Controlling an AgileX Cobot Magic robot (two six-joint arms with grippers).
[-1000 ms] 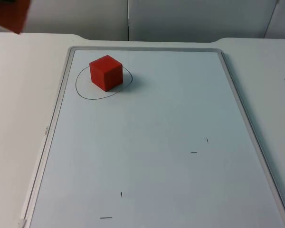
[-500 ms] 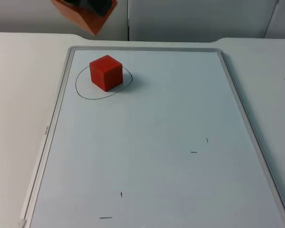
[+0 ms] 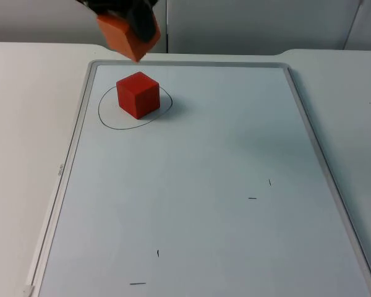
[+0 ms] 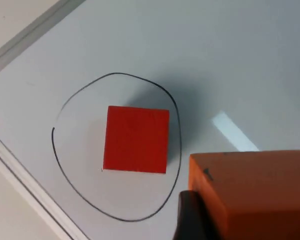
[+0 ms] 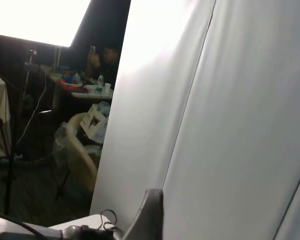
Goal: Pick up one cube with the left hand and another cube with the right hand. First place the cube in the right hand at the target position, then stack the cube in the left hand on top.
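One red cube (image 3: 138, 94) sits flat inside the pen-drawn circle (image 3: 109, 121) on the whiteboard, while the orange cube (image 3: 127, 36) hangs tilted in the air just behind it.

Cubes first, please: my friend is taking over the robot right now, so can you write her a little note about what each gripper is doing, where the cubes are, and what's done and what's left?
Left gripper: shut on the orange cube, held in the air near the far edge of the whiteboard, just beyond the red cube.
Right gripper: its arm waits away from the table, its wrist camera facing the grey partition wall.
Red cube: resting on the whiteboard inside the hand-drawn black circle, nothing on top of it.
Done: the first cube sits at the target.
Left: line the orange cube up over the red one, lower it, let go.
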